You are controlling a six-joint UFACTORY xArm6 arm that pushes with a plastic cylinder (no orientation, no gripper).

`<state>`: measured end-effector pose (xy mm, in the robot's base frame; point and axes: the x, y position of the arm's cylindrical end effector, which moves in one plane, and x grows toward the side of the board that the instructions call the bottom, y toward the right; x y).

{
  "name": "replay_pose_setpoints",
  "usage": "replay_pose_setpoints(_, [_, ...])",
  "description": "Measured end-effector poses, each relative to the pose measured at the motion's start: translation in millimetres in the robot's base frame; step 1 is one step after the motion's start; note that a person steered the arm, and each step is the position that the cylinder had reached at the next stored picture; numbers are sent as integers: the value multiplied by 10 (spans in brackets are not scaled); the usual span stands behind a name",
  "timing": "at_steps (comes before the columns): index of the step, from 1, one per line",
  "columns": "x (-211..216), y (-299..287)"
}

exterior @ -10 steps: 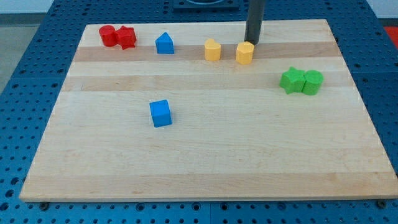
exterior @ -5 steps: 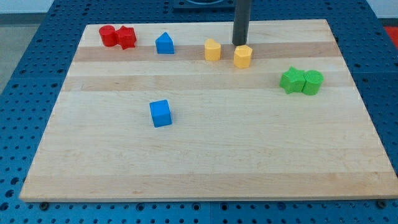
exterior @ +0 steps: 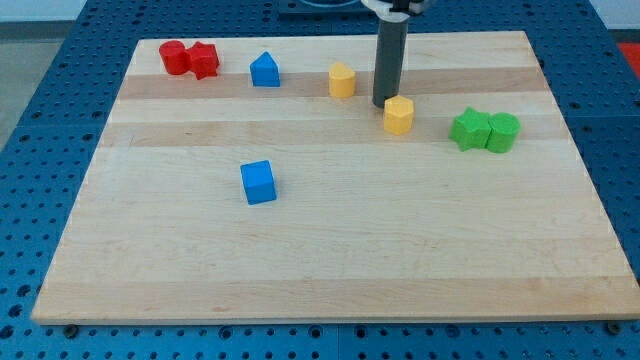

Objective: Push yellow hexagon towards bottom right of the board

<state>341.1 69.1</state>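
The yellow hexagon (exterior: 399, 115) lies on the wooden board (exterior: 330, 250), right of centre in the upper half. My tip (exterior: 382, 104) stands touching or almost touching the hexagon's upper left side. A second yellow block (exterior: 342, 80), rounded at one end, lies up and to the left of the tip.
A green star-like block (exterior: 469, 129) and a green cylinder (exterior: 502, 132) sit together just right of the hexagon. A blue cube (exterior: 258, 182) lies left of centre. A blue house-shaped block (exterior: 265, 69) and two red blocks (exterior: 189, 58) lie along the top left.
My tip moved left, then down towards the view's bottom. The yellow hexagon slid down and slightly right, away from the other yellow block. Other blocks did not move.
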Motion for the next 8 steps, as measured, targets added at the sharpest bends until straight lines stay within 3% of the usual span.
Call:
replay_pose_setpoints(4, [182,205])
replay_pose_setpoints(8, [742,327])
